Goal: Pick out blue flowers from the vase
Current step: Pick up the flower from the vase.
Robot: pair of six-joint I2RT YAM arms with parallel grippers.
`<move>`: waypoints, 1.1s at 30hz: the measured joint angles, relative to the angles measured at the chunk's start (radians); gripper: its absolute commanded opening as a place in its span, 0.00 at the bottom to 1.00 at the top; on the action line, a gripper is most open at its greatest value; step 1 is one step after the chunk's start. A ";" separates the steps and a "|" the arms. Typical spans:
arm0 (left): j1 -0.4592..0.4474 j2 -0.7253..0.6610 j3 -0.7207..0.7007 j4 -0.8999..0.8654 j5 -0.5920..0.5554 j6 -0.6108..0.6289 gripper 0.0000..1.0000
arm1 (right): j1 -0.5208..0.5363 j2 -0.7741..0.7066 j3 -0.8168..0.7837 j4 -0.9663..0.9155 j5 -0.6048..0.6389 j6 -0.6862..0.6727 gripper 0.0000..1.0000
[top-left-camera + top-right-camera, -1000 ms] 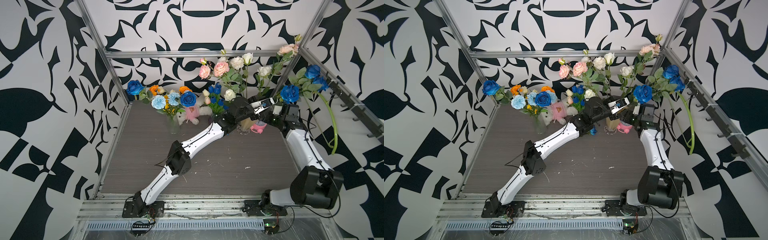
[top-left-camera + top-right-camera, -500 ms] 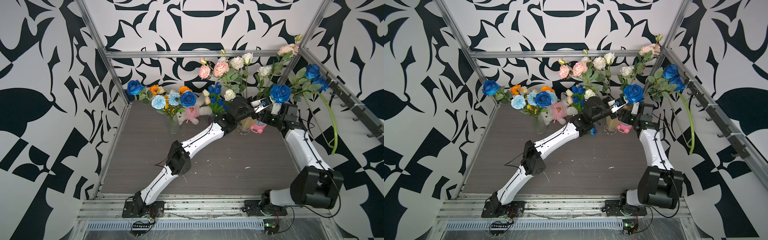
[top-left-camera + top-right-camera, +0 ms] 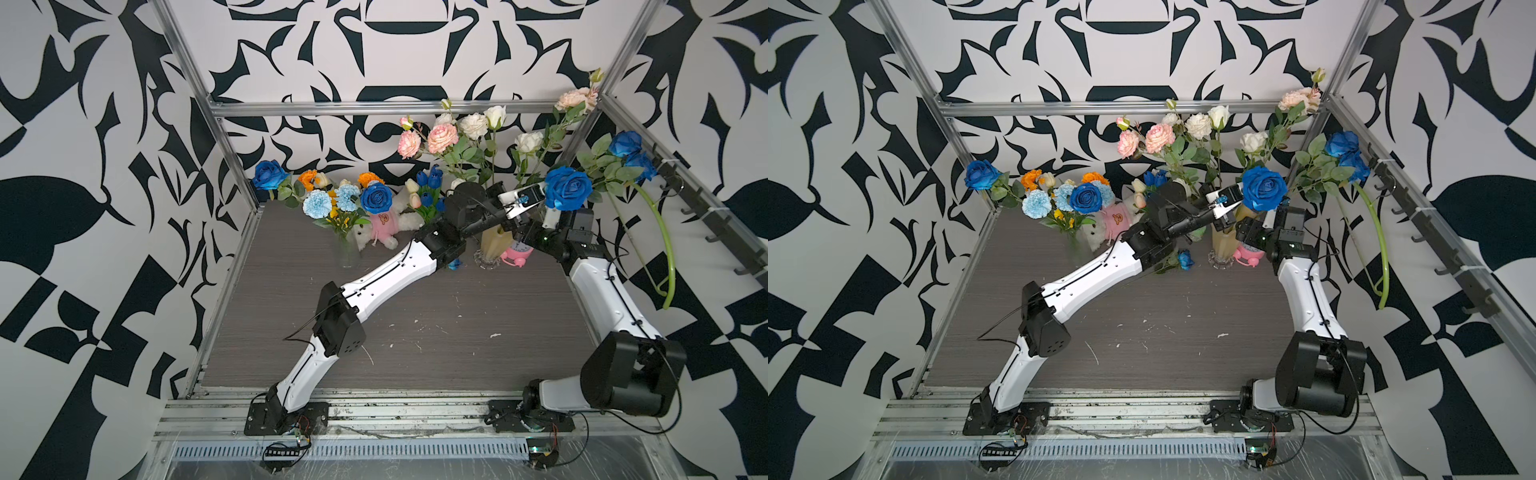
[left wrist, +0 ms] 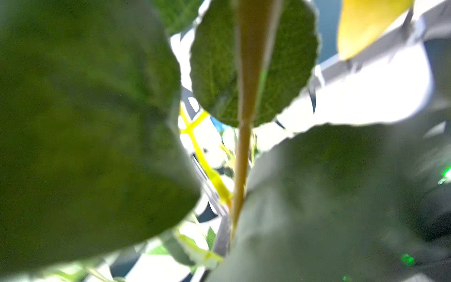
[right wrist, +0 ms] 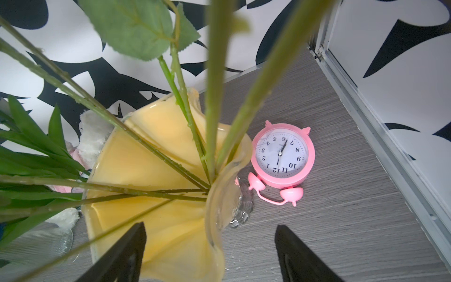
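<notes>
A yellow vase (image 3: 494, 245) at the back right holds pink, white and peach roses and blue flowers, with dark-blue tulips (image 3: 430, 178) beside it. My left gripper (image 3: 534, 196) is above the vase, shut on the stem just under a deep-blue rose (image 3: 568, 193). In the left wrist view big leaves (image 4: 85, 122) hide the fingers, and that stem (image 4: 244, 122) runs up the middle. My right gripper (image 5: 210, 254) hangs open over the vase (image 5: 156, 151) rim, holding nothing. Two more blue roses (image 3: 625, 143) lean against the right wall.
A pink alarm clock (image 5: 284, 156) lies beside the vase. At the back left, a clear vase (image 3: 347, 249) holds blue roses (image 3: 376, 198), pale-blue carnations (image 3: 316, 203) and orange flowers, next to a plush toy (image 3: 384, 224). A small blue flower (image 3: 1185, 259) lies by the left forearm.
My left gripper has closed on the rose's stem. The deep-blue rose head has shifted left, towards the left gripper. The right gripper stays open.
</notes>
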 measured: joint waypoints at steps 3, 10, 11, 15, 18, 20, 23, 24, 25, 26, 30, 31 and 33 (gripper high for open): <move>0.000 -0.090 -0.040 0.006 0.032 -0.019 0.00 | 0.000 0.000 0.000 0.000 0.001 0.013 0.84; -0.004 -0.249 -0.062 -0.132 0.083 -0.063 0.00 | -0.015 -0.016 0.002 -0.001 0.035 0.047 0.87; -0.005 -0.272 -0.064 -0.172 0.087 -0.065 0.00 | -0.021 -0.027 0.002 -0.001 0.047 0.055 0.87; -0.016 -0.354 -0.063 -0.367 0.084 -0.061 0.00 | -0.046 -0.085 0.002 0.000 0.080 0.077 0.87; -0.024 -0.416 -0.064 -0.505 0.079 -0.061 0.00 | -0.058 -0.127 0.002 0.008 0.108 0.090 0.87; -0.030 -0.461 -0.069 -0.578 0.076 -0.064 0.00 | -0.060 -0.142 0.002 0.014 0.120 0.092 0.87; -0.036 -0.529 -0.078 -0.678 0.071 -0.071 0.00 | -0.060 -0.154 -0.005 0.035 0.127 0.096 0.87; -0.038 -0.544 -0.074 -0.709 0.064 -0.071 0.00 | -0.061 -0.160 -0.015 0.047 0.127 0.098 0.87; -0.041 -0.556 -0.062 -0.755 0.046 -0.068 0.00 | -0.065 -0.169 -0.034 0.068 0.122 0.103 0.86; -0.044 -0.562 -0.043 -0.802 0.015 -0.062 0.00 | -0.072 -0.180 -0.058 0.092 0.108 0.110 0.87; -0.051 -0.537 -0.007 -0.962 -0.145 -0.029 0.00 | -0.118 -0.200 -0.179 0.221 0.036 0.148 0.88; -0.051 -0.518 -0.012 -1.001 -0.198 -0.020 0.00 | -0.130 -0.200 -0.217 0.265 0.018 0.155 0.88; -0.050 -0.473 -0.042 -1.050 -0.279 -0.005 0.00 | -0.148 -0.199 -0.276 0.325 -0.004 0.165 0.88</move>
